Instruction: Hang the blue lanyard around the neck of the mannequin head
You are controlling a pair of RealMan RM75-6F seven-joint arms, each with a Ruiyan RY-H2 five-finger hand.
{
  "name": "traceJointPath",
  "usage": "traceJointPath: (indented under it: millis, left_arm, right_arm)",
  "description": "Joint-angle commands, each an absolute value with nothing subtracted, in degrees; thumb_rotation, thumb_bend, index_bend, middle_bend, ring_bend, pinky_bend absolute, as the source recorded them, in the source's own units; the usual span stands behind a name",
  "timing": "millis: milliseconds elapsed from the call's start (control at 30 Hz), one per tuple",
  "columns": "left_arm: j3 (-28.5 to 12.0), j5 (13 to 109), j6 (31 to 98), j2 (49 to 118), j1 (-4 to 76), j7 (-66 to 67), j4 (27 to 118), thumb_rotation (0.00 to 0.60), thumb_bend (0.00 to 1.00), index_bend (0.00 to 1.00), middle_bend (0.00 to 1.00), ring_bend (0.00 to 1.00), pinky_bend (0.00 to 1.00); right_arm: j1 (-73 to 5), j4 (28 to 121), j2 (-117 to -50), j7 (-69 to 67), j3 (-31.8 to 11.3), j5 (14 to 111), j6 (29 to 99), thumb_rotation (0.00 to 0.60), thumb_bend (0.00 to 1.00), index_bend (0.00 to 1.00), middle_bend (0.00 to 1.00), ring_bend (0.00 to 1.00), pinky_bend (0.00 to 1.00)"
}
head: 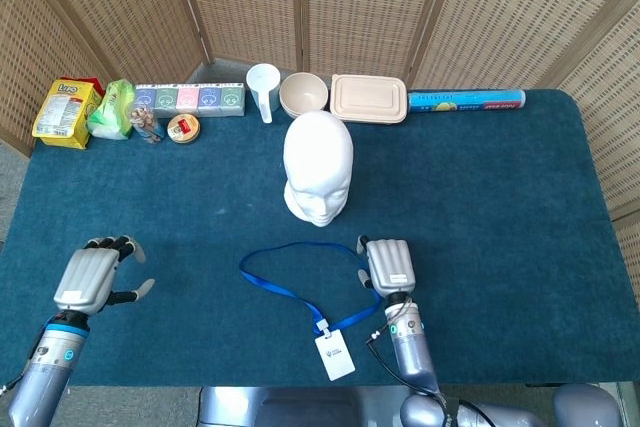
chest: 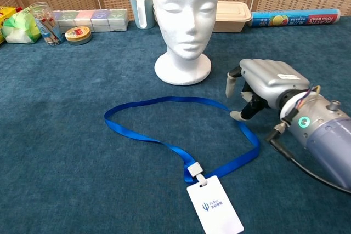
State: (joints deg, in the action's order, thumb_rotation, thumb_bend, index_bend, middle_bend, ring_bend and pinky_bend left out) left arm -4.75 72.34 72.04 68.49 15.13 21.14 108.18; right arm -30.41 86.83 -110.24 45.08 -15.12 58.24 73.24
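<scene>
While the lanyard (chest: 181, 130) lies looped near the counter's (head: 500, 207) front edge, before the mannequin head (head: 318, 167), the right robot hand (chest: 263, 83) hovers at its right bend, fingers apart, empty. Left robot hand (head: 92, 277) waits spread by the front-left corner.

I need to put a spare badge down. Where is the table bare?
Bare cloth lies right of the mannequin head, below the foil roll, and between the left hand and the lanyard. The back edge is crowded, and the right hand hovers by the lanyard's right side.
</scene>
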Motion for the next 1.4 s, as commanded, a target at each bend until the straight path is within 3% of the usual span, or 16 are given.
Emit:
traceJointPath:
  millis: [33,767,1400]
  left_arm:
    - [-4.7,72.0,71.9,68.6,15.4,21.2,108.1,0.458,0.23,0.46,0.37,0.34,0.27]
    - [-4.2,69.5,71.3,68.7,16.5,21.5,107.8,0.456,0.24,0.46,0.37,0.34,0.27]
    - [-4.0,69.5,72.1,69.1,17.0,22.0,108.3,0.458,0.24,0.46,0.37,0.34,0.27]
  right_arm:
    - [-31.2,86.1,-111.1,46.0,-15.5,57.4,73.0,0.6,0.29,0.45,0.94,1.0,1.0]
    - [-35.2,78.9,-115.8,46.5,-17.4,53.8,72.2,0.6,0.29,0.45,0.94,1.0,1.0]
    - [-34.8,78.1,-113.6,45.7,-16.6,53.2,72.0,0.599,0.33,0.47,0.94,1.0,1.0]
